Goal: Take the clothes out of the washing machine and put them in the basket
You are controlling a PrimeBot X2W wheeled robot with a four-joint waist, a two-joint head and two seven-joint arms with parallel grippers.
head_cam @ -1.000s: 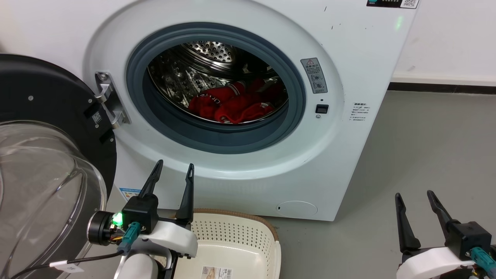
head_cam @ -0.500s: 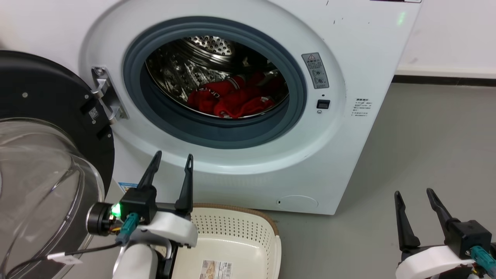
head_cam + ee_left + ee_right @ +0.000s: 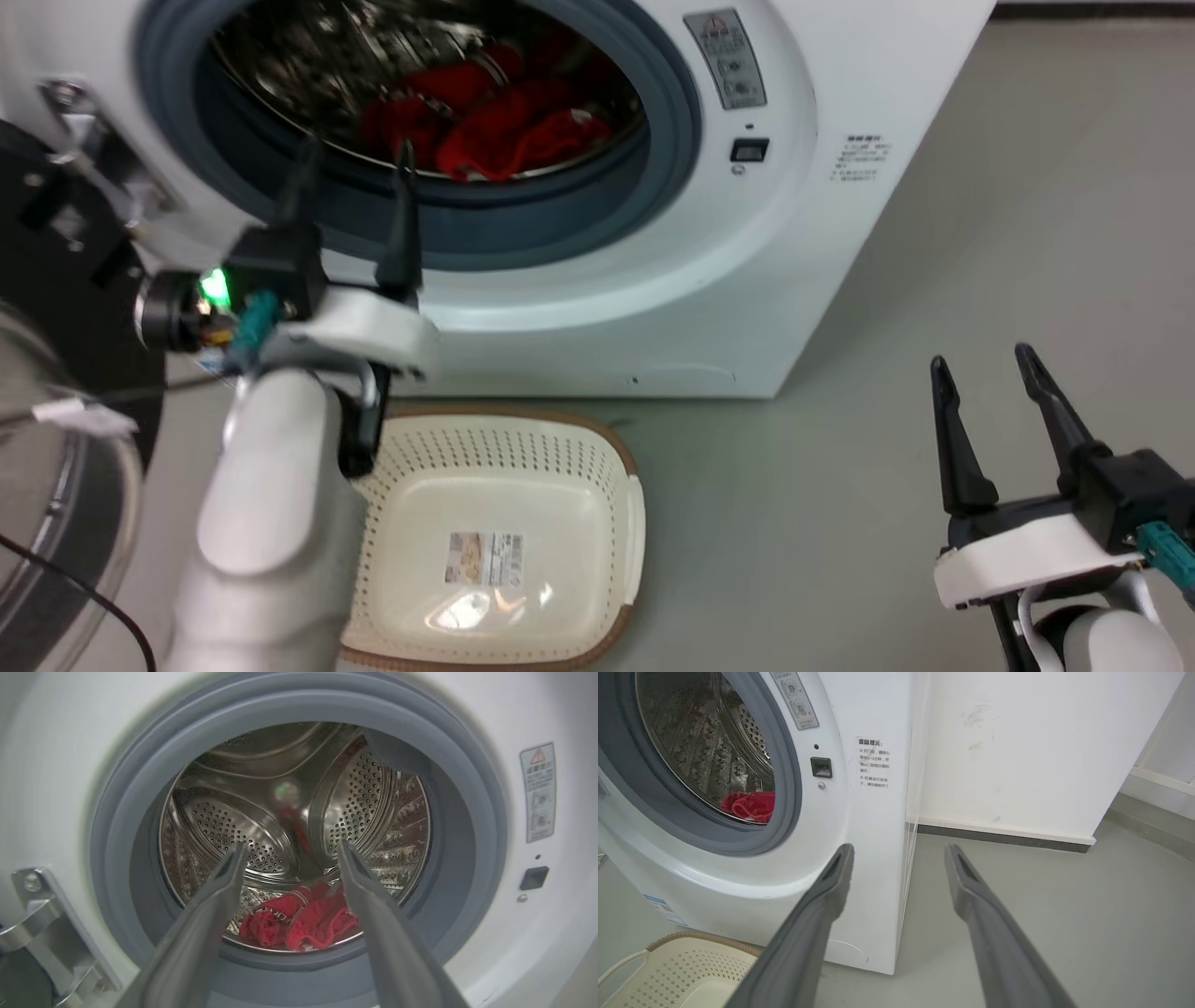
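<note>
Red clothes (image 3: 299, 921) lie heaped at 6 o'clock in the washing machine (image 3: 822, 280) drum (image 3: 224, 821), long axis 9-to-3. The left gripper (image 3: 355, 154) is nearer, jaws spread and empty, and the heap lies ahead at 1 o'clock. The right gripper (image 3: 980, 359), also spread and empty, hangs well apart. The left wrist view frames the heap between the fingers. The head view adds the basket (image 3: 635, 504) at 6 o'clock, holding no clothes.

A bare laundry corner, more test room than home. In the head view a white front-loading washing machine (image 3: 794, 280) stands at 11 o'clock on plain grey floor (image 3: 1027, 233). Behind it is a scuffed white wall (image 3: 1017, 742) with dark skirting (image 3: 999, 837). A perforated laundry basket (image 3: 523, 439) sits at 6 o'clock.
</note>
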